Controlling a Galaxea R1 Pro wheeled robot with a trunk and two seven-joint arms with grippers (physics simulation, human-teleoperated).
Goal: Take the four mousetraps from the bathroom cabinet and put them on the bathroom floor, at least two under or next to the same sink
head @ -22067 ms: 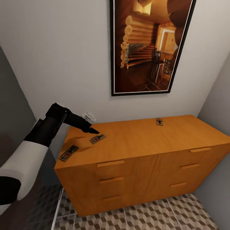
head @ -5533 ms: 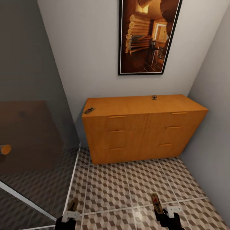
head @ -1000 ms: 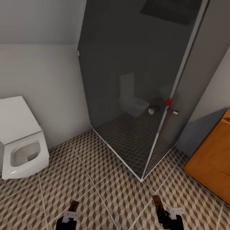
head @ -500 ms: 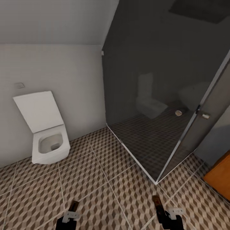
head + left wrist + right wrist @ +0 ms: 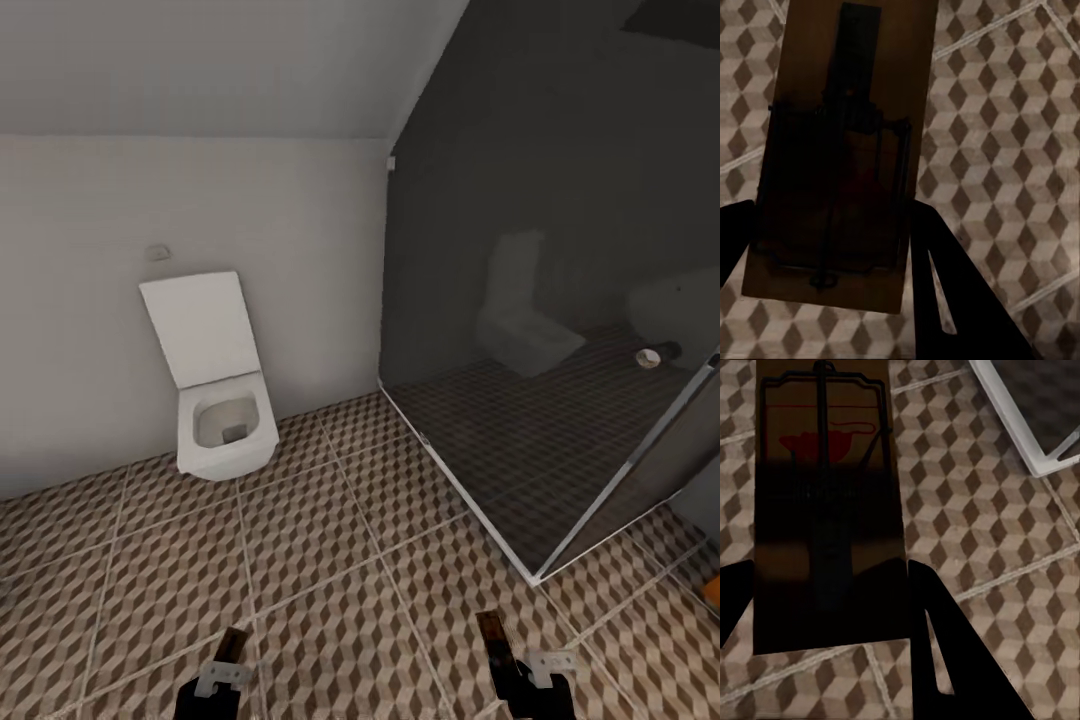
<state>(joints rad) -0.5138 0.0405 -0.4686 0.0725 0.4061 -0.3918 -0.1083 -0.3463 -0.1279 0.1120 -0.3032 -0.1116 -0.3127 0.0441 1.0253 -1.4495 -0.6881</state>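
Observation:
Two mousetraps are carried low over the bathroom floor (image 5: 330,560). In the head view, my left gripper (image 5: 222,672) is shut on one mousetrap (image 5: 232,645), which sticks out forward from it. My right gripper (image 5: 520,672) is shut on the other mousetrap (image 5: 492,635). The left wrist view has its brown board (image 5: 832,150) with dark wire parts held between black fingers (image 5: 945,285) above the cube-pattern tiles (image 5: 1005,135). The right wrist view has a board with a red mark (image 5: 825,495) held the same way. An orange sliver of the cabinet (image 5: 712,592) peeks in at the right edge. The sink is out of view.
A square white toilet (image 5: 225,400) with its lid up hangs on the pale wall ahead to the left. A dark glass shower enclosure (image 5: 560,330) with a white base rail (image 5: 470,500) stands ahead on the right. Patterned tiles stretch between them.
The camera has swung left: the toilet has slid toward the picture's middle, and the shower and cabinet toward its right edge. Both grippers still hold their mousetraps in the same pose.

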